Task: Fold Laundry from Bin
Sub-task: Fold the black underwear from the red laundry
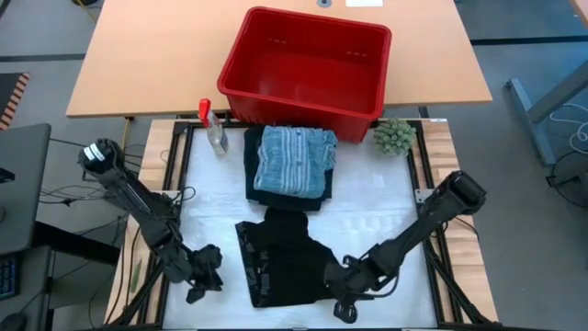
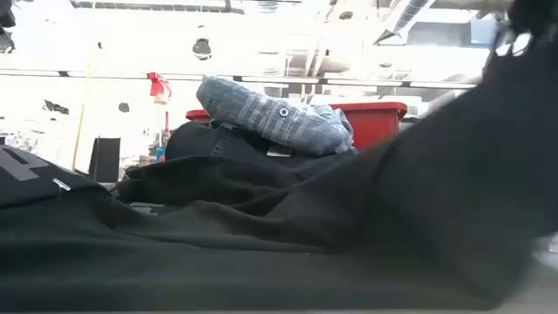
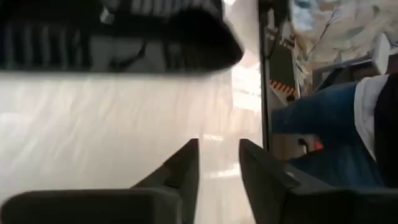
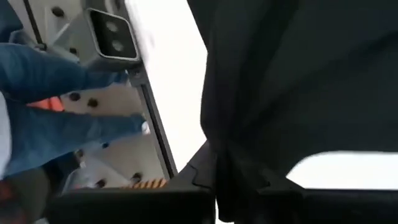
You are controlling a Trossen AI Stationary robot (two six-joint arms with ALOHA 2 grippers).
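The right gripper (image 1: pixel 342 296) is clamped on the near right corner of a black garment (image 1: pixel 285 257), the dark cloth bunched between its fingers (image 4: pixel 205 168) in the right wrist view. The left gripper (image 1: pixel 204 276) is moving above the white table cover (image 1: pixel 211 198), just left of the same garment, its fingers (image 3: pixel 183 168) a narrow gap apart with nothing between them. The black garment lies spread across the near middle of the table, partly folded and rumpled. Behind it sits a finished stack: a faded blue striped garment (image 1: pixel 294 158) folded on top of a dark one (image 1: pixel 255 188). The red bin (image 1: pixel 308 69) stands just beyond the stack on the wooden tabletop, tilted toward the work area. A clear spray bottle (image 1: pixel 214 129) with a red top stands left of the stack, and a fuzzy green ball (image 1: pixel 395 136) lies to its right, beside the bin. A person's jeans-clad legs (image 3: pixel 317 118) show beyond the table edge in both wrist views.
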